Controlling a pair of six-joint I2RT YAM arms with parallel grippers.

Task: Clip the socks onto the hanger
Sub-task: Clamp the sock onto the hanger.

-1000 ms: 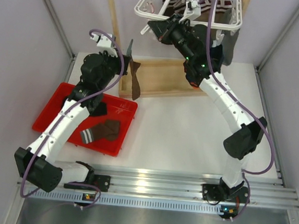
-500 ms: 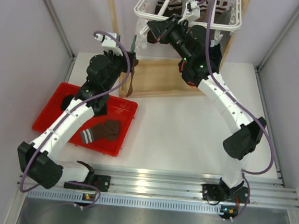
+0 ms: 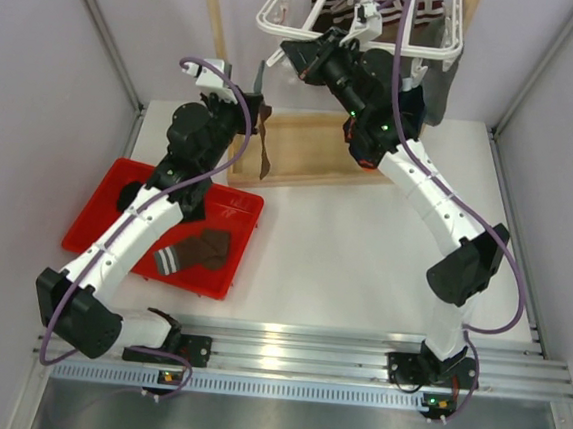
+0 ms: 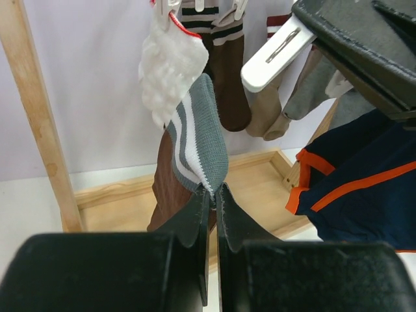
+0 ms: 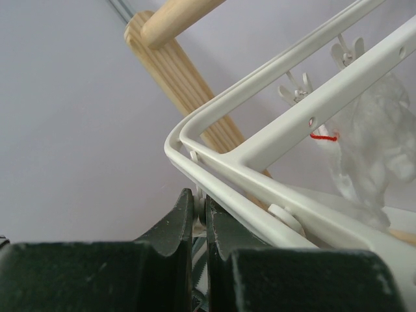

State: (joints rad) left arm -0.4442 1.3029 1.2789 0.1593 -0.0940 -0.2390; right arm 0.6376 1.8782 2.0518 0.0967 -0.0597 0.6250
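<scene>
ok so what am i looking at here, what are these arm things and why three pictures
These are two robot arms, left and right, bolted to the near edge of a table. One picture looks down on both from above; the other two come from a camera on each wrist, looking along its own fingers. The left fingers are shut on a brown sock with a grey striped cuff, held up near a white hanger. The right fingers pinch a clip of the hanger. A red tray on the table holds more socks.
</scene>
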